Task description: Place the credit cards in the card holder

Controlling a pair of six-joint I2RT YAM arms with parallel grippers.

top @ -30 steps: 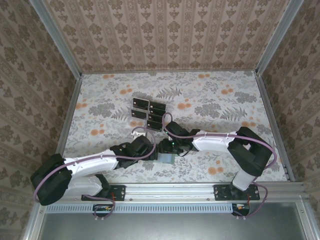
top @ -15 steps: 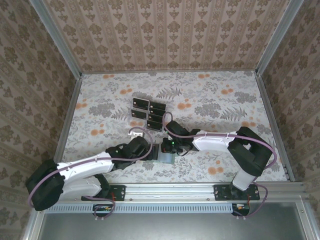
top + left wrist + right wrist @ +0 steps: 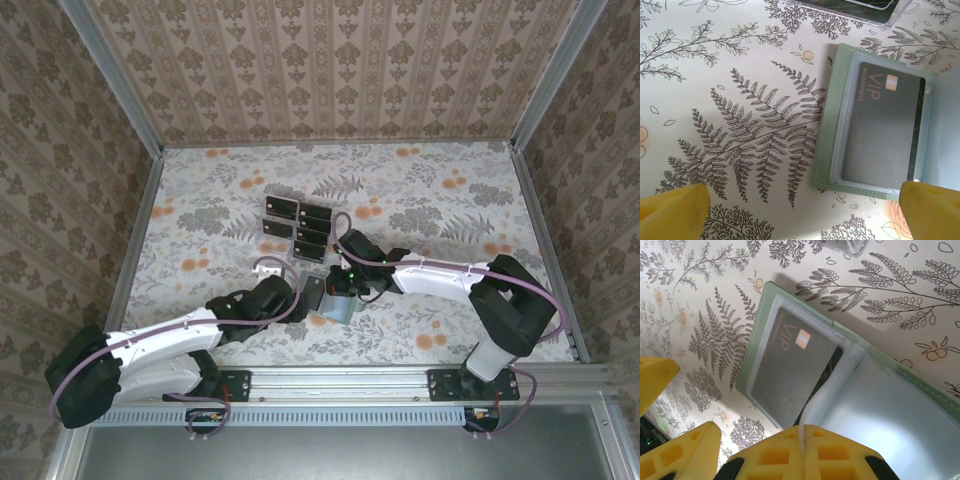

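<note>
One black VIP card [image 3: 885, 135] sits in the open grey-green wallet-like card holder [image 3: 829, 125] by the floral counter's [image 3: 450, 190] near edge, its clear flap [image 3: 880, 405] clamped in the right tool [image 3: 802, 442], while the left tool [image 3: 802, 212] hangs with its fingers apart and several black cards [image 3: 300, 228] lie unloaded mid-counter.

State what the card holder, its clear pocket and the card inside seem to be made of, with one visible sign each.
Card holder: probably faux leather, matte grey-green; a seam line follows its border.
Clear pocket: soft plastic film, glossy; the card reads through it.
Credit card: likely stiff plastic, dark; printed VIP and a chip patch.
</note>
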